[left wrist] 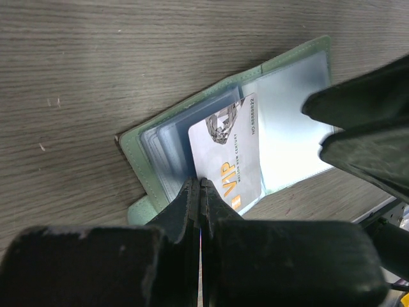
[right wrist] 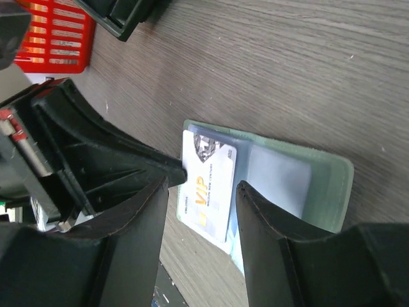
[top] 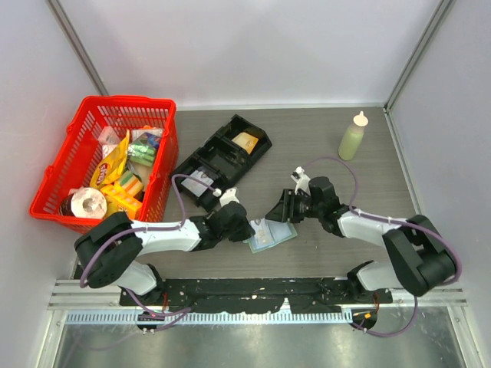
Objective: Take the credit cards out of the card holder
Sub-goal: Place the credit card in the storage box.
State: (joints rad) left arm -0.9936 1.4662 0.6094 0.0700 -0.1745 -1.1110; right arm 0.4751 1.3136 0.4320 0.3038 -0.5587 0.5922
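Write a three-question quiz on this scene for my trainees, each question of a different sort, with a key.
1. True or false: the card holder lies folded shut on the table.
2. Which gripper has its jaws apart? A. left gripper B. right gripper C. both
3. Fill in: the orange word printed on the credit card reads ___.

Key: 1 false; 2 B; 3 VIP.
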